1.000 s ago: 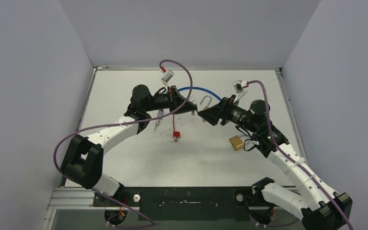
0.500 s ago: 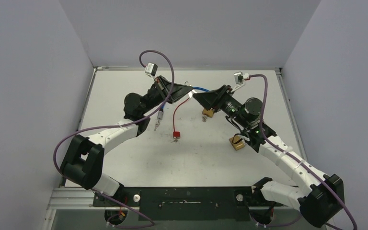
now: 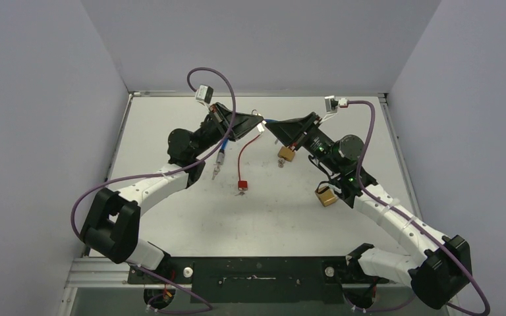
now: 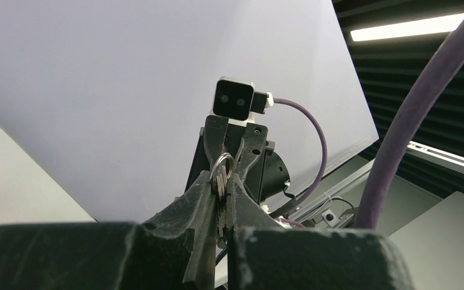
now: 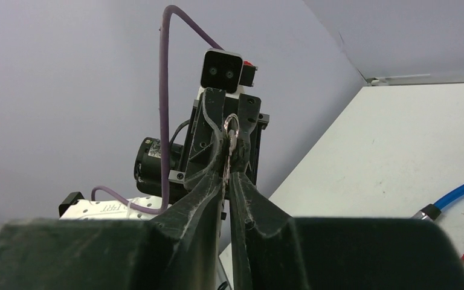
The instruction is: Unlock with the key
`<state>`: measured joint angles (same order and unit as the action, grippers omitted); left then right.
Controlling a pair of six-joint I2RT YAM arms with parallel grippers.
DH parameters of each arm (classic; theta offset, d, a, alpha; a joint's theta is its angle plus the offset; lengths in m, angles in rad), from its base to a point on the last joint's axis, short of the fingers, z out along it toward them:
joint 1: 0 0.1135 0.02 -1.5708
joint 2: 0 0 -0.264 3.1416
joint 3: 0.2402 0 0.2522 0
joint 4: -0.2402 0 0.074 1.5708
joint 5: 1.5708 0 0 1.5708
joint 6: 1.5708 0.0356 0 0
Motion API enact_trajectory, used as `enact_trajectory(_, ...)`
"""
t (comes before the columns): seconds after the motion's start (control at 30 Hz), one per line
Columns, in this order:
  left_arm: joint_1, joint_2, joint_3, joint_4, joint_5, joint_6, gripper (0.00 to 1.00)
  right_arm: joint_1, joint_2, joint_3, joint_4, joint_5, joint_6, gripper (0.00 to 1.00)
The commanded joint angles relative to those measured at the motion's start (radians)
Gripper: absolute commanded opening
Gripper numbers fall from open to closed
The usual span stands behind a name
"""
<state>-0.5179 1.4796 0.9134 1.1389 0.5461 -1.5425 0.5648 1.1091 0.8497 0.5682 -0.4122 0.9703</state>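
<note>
While edge-on, key (image 4: 220,208) along left fingers (image 4: 196,208)

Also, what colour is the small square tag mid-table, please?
The small square tag is red; top external view.

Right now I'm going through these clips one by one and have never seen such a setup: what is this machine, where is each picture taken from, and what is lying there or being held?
These are two robot arms bolted at the near edge of a white table. The wide picture looks down from above and behind them. The other two come from a small camera on each wrist, looking along that arm's own fingers. The arms meet tip to tip over the far part of the table, where the left gripper pinches one key ring and the right gripper is part open at it. Also in view are two brass padlocks, one close under the grippers and one beside the right arm, plus a red cable and a blue cable.
</note>
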Motion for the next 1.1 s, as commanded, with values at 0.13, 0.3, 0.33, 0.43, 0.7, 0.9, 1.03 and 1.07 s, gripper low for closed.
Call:
enact_trajectory(0.13,-0.001,-0.042,0.027,0.076,-0.005,-0.005,0.0,0.009,0.017,0.062,0.056,-0.026,0.012,0.06)
enact_trajectory(0.3,-0.001,-0.039,0.023,0.083,-0.007,-0.01,0.0,0.009,0.037,0.08,0.056,-0.042,0.014,0.05)
enact_trajectory(0.33,-0.001,-0.039,0.022,0.085,-0.008,-0.01,0.0,0.009,0.043,0.086,0.056,-0.051,0.014,0.06)
enact_trajectory(0.43,-0.001,-0.04,0.023,0.087,-0.009,-0.01,0.0,0.009,0.048,0.093,0.06,-0.062,0.014,0.07)
enact_trajectory(0.7,-0.001,-0.043,0.017,0.086,-0.008,-0.002,0.0,0.009,0.064,0.115,0.043,-0.065,0.008,0.16)
enact_trajectory(0.9,0.001,-0.047,0.013,0.087,-0.011,0.0,0.0,0.009,0.076,0.135,0.034,-0.066,0.003,0.05)
enact_trajectory(1.03,0.006,-0.064,0.0,0.07,-0.014,0.023,0.0,0.006,0.063,0.138,-0.011,-0.06,-0.022,0.0)
enact_trajectory(1.07,0.01,-0.073,-0.01,0.061,-0.018,0.034,0.04,0.001,0.056,0.141,-0.031,-0.064,-0.036,0.0)
